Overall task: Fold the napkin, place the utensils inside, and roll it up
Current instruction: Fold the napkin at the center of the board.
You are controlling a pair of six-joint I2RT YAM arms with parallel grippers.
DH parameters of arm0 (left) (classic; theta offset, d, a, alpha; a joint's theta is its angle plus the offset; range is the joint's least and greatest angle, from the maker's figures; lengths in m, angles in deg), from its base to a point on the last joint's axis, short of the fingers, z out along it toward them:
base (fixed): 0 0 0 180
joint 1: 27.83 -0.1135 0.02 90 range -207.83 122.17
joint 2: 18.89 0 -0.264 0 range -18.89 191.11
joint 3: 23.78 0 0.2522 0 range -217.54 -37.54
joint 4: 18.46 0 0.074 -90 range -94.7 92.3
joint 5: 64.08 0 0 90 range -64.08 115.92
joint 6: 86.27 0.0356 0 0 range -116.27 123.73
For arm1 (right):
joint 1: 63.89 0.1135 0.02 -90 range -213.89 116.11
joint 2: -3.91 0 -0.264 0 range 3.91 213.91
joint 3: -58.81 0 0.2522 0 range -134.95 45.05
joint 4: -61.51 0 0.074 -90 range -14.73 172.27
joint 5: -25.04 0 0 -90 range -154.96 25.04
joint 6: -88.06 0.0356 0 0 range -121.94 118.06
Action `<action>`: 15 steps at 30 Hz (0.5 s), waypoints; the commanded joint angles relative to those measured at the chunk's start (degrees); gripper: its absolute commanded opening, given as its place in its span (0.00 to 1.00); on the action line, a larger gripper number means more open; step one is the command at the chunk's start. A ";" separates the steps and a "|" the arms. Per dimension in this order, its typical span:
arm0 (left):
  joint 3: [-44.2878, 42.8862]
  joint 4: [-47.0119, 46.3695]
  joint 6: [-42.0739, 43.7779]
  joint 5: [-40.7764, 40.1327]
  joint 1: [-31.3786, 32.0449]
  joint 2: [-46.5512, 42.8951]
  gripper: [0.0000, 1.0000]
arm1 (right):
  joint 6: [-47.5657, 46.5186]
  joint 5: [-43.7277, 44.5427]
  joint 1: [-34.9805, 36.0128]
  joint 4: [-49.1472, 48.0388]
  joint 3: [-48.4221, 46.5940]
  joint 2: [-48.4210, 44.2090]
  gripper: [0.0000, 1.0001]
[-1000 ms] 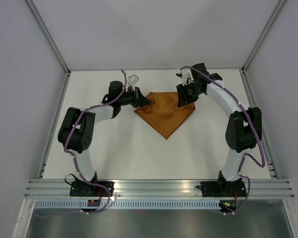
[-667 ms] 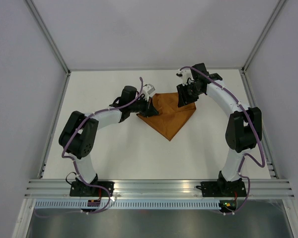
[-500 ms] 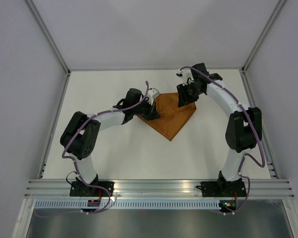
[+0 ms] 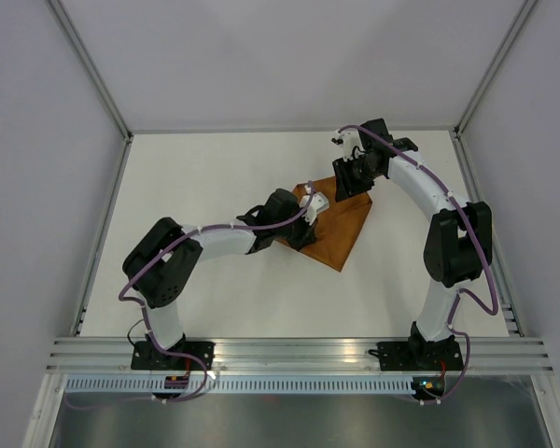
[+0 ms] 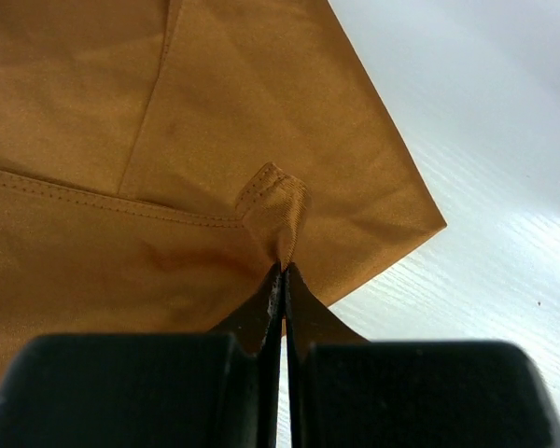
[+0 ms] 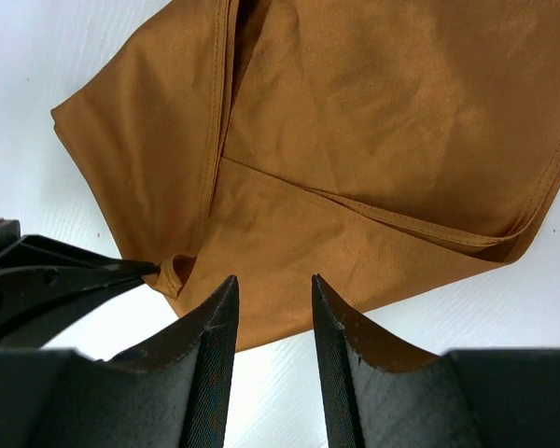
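Observation:
The rust-brown napkin (image 4: 341, 233) lies folded in layers on the white table, right of centre. My left gripper (image 4: 310, 209) is shut on a pinched corner of the napkin (image 5: 278, 201) and holds it above the lower layers (image 5: 121, 112). My right gripper (image 4: 348, 184) is open and empty, hovering well above the napkin's far edge (image 6: 373, 140). The left gripper's fingertips (image 6: 70, 278) show at the left of the right wrist view, beside the held corner. The knife is out of view.
The white table (image 4: 215, 168) is bounded by a metal frame with grey walls on three sides. The aluminium rail (image 4: 299, 353) with both arm bases runs along the near edge. The left arm (image 4: 215, 241) stretches across the table's middle.
My left gripper has moved right and slightly nearer, carrying the napkin's left corner over the cloth, so the napkin is narrower. The right arm has stayed still.

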 commanded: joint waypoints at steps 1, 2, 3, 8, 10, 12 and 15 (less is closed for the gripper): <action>0.83 -2.13 3.21 -6.97 3.13 -1.02 0.02 | 1.12 1.68 0.09 -0.68 -2.06 -0.19 0.43; 1.27 -3.01 3.55 -7.94 3.92 -0.93 0.02 | 1.03 2.03 0.09 -0.68 -2.06 -0.10 0.43; 1.36 -3.36 3.73 -10.39 5.49 -0.84 0.02 | 1.12 2.29 0.18 -0.77 -2.06 -0.01 0.43; 1.45 -5.12 4.26 -15.59 9.02 0.39 0.02 | 1.21 2.91 0.09 -0.69 -2.06 0.34 0.43; 1.63 -6.17 4.61 -18.14 10.69 1.09 0.02 | 1.21 3.08 0.18 -0.68 -2.06 0.34 0.43; 1.80 -6.88 4.88 -19.46 12.09 1.62 0.02 | 1.21 3.26 0.09 -0.77 -1.98 0.60 0.43; 1.63 -7.76 5.14 -22.36 13.59 2.41 0.02 | 1.12 3.53 0.09 -0.68 -1.97 0.87 0.43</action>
